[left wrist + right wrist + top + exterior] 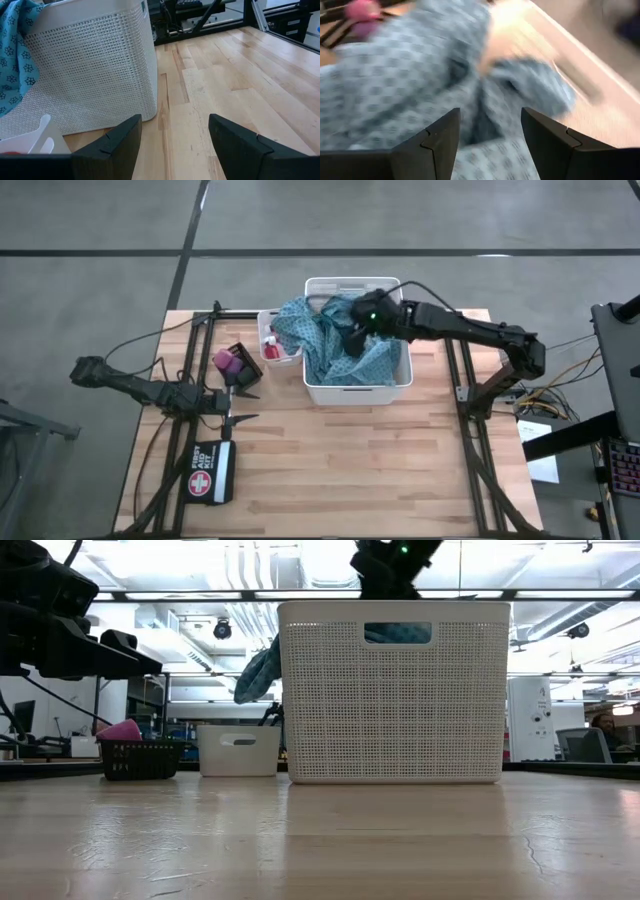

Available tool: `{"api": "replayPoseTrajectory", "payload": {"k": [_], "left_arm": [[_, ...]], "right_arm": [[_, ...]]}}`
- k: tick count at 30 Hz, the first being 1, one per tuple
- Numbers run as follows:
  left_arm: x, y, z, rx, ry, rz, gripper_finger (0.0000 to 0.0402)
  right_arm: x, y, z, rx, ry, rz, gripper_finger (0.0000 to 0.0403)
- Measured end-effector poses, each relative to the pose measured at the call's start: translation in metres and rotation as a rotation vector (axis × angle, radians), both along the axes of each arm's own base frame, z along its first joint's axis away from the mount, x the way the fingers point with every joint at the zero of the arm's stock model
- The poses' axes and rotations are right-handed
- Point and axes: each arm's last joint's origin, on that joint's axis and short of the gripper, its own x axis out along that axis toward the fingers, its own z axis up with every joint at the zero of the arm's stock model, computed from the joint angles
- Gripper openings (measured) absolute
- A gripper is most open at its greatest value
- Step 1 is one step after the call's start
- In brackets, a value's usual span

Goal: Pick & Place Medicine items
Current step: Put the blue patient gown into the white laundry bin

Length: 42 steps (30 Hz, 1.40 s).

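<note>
1. Left gripper (240, 407) hovers low over the tabletop (350, 470) near its left side, fingers spread wide and holding nothing. Its wrist view shows bare wood between the fingers and the wall of the large white basket (95, 70) ahead. It looks parked; best kept clear of the other arm's path.
2. Beside it sits a small black basket (238, 366) holding a pink piece (224, 360). Nearer the front edge lies a black first-aid pouch (210, 471).
3. A small white bin (268, 340) stands touching the large basket's left wall, with a red item (270, 351) showing inside, probably one of the bottles. The teal patterned cloth (325, 340) spills over the shared wall toward it.
4. Right gripper (358, 330) is above the large basket, down among the cloth; its wrist view shows fingers apart with cloth (420, 75) below them, nothing clamped.
5. Judged step: taking hold of the cloth. Close on a raised fold, not a flat layer, so the fingers catch fabric.
6. Lift straight up until the cloth clears the rim, since a draped corner could drag over the small bin or tip it.
7. Whether any medicine items lie under the cloth cannot be seen.
</note>
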Motion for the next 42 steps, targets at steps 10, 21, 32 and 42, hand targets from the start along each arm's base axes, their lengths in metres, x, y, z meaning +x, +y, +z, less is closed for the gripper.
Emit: {"api": "replayPoseTrajectory", "payload": {"k": [10, 21, 32, 42], "left_arm": [[0.0, 0.0, 0.0, 0.0, 0.0, 0.0, 0.0236], [0.0, 0.0, 0.0, 0.0, 0.0, 0.0, 0.0236], [0.0, 0.0, 0.0, 0.0, 0.0, 0.0, 0.0236], [0.0, 0.0, 0.0, 0.0, 0.0, 0.0, 0.0236]], "right_arm": [[0.042, 0.036, -0.011, -0.202, -0.044, 0.273, 0.0208], [0.069, 0.036, -0.038, -0.223, -0.047, 0.315, 0.0208], [0.077, 0.038, -0.048, -0.179, -0.055, 0.378, 0.0208], [0.085, 0.033, -0.063, -0.172, -0.037, 0.372, 0.0206]]}}
